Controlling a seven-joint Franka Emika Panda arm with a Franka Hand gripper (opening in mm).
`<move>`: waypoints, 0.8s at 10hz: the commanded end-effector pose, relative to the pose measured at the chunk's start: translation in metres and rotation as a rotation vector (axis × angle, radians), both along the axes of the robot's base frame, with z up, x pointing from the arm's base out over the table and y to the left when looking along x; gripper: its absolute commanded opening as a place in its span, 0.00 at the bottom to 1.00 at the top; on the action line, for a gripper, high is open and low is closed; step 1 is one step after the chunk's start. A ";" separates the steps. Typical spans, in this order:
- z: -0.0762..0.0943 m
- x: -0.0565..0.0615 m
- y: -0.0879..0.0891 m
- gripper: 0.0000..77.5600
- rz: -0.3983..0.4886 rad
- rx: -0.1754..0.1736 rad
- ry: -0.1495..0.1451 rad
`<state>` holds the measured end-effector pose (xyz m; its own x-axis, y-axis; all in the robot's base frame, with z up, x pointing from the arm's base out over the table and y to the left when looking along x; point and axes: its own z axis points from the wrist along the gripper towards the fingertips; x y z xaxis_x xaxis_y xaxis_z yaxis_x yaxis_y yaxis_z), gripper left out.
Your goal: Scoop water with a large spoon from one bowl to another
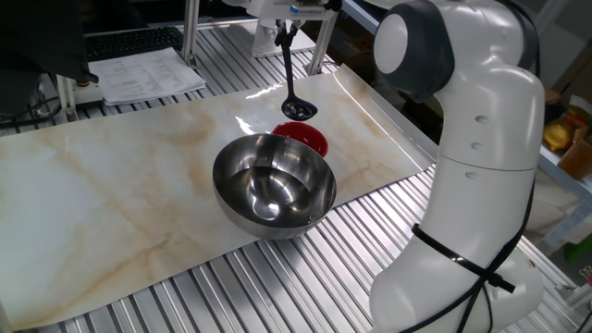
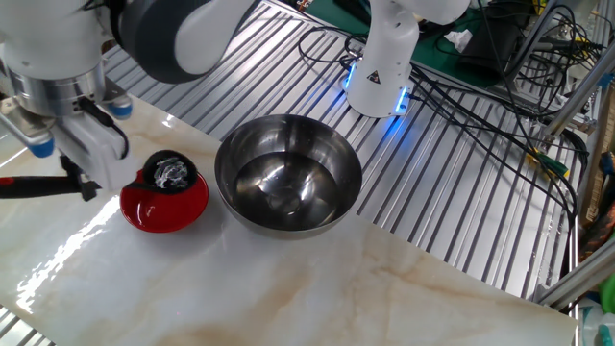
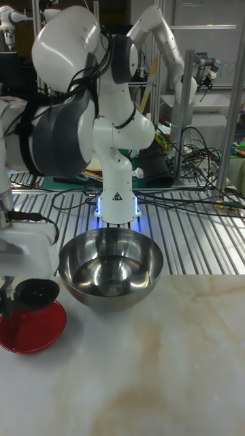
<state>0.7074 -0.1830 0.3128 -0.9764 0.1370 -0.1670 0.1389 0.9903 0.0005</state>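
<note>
The bench (image 1: 111, 185) carries a pale marbled sheet laid over ribbed metal slats. The steel bowl (image 1: 274, 184) stands at the edge of that sheet: large, deep, round and mirror-bright, upright, with clear water (image 2: 285, 185) pooled in its bottom and throwing shiny reflections. The red bowl (image 2: 163, 203) sits just beside it, at about 1 o'clock from the steel bowl in one fixed view and at 9 o'clock in the other; it is small, shallow and glossy. The ladle (image 1: 297, 109) is black, with a long thin straight handle and a small deep round cup. The cup hangs over the red bowl, at its far rim, and shows a bright glint inside in the other fixed view. The claw (image 1: 286, 28) is clamped partway along the handle.
</note>
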 end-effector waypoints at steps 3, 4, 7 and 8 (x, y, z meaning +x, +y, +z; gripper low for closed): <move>-0.005 0.005 -0.007 0.02 0.023 -0.011 -0.032; -0.006 0.005 -0.007 0.02 0.024 -0.012 -0.033; -0.018 -0.001 -0.004 0.02 0.025 -0.026 -0.046; -0.019 -0.002 -0.003 0.02 0.028 -0.032 -0.046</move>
<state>0.7090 -0.1885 0.2962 -0.9746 0.1085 -0.1957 0.1128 0.9936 -0.0106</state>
